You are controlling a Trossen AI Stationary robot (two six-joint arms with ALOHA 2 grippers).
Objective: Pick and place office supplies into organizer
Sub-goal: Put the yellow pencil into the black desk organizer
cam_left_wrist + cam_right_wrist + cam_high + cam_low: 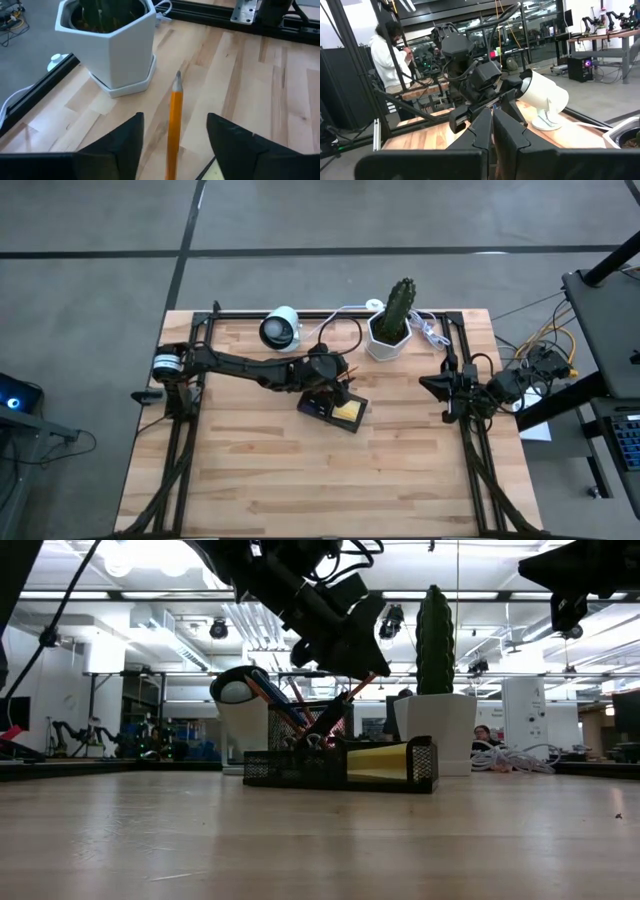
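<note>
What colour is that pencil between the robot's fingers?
Orange, with a dark tip; the pencil shows best in the left wrist view.

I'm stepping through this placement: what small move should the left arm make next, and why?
Probably close the left gripper on the pencil: its fingers stand apart from the orange pencil, which seems already to lean in the organizer.

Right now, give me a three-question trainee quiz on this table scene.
1. True or false: the right pincer is shut.
2. What lies between the left pincer's fingers: A orange pencil, B blue scissors, C white cable?
3. Fill in: the yellow sticky-note pad sits inside the black mesh ____.

Key: 1 true. 2 A. 3 organizer; the left pincer is above it, beside the white hexagonal cactus pot.
</note>
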